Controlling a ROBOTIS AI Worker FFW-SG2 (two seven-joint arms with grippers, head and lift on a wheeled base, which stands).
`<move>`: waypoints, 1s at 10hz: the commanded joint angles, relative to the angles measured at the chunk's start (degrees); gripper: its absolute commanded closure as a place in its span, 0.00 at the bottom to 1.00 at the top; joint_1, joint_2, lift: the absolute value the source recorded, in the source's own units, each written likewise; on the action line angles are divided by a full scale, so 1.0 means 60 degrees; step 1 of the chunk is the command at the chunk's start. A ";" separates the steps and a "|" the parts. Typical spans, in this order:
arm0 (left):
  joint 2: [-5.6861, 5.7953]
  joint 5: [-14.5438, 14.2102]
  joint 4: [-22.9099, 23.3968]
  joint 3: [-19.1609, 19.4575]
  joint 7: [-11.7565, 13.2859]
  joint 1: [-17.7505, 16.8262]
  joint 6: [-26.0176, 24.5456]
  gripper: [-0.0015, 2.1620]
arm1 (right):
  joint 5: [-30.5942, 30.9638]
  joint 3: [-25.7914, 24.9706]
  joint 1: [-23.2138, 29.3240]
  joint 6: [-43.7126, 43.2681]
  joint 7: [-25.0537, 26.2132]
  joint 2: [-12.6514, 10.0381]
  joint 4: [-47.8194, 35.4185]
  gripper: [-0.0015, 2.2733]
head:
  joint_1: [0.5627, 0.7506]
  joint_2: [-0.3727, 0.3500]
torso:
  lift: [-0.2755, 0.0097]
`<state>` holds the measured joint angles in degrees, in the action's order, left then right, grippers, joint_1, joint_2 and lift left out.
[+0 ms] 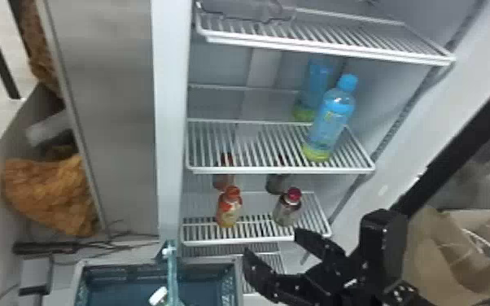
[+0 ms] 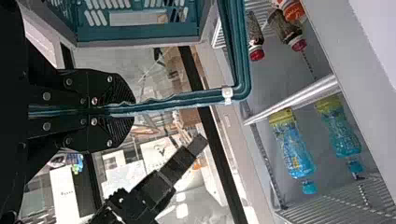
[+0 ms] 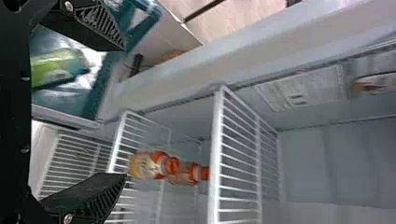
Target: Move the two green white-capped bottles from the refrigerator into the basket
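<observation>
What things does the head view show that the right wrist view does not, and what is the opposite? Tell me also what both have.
Head view: a blue bottle standing on a wire shelf, a red-capped bottle on a lower shelf, a brown paper bag at the right, and a white cap at the basket.

Right wrist view: the green side of a bottle lying in the basket, and a printed sheet on the refrigerator's inner wall.

Both: the orange-capped bottle, the basket, wire shelves and the right gripper, its fingers open.

green bottle [image 3: 55,66] is inside the teal basket [image 3: 96,91]
</observation>
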<state>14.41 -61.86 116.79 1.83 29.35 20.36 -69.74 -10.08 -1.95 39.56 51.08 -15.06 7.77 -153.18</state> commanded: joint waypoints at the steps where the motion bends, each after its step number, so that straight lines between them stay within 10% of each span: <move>1: 0.0000 0.0007 0.0000 0.0019 0.0001 0.0004 -0.0001 0.56 | 0.0023 0.0210 0.0532 -0.1741 0.0488 0.0067 -0.0239 0.04 | 0.70 0.17 | 0.95; 10: 0.0000 0.0083 0.0000 0.0038 -0.0013 -0.0019 0.0023 0.56 | 0.0385 -0.0171 0.1680 -0.7506 0.2173 -0.0534 0.1261 0.03 | 0.70 0.05 | 0.95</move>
<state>14.39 -61.36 116.79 2.08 29.26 20.25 -69.67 -8.22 -2.41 49.37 6.82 -2.00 5.00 -145.86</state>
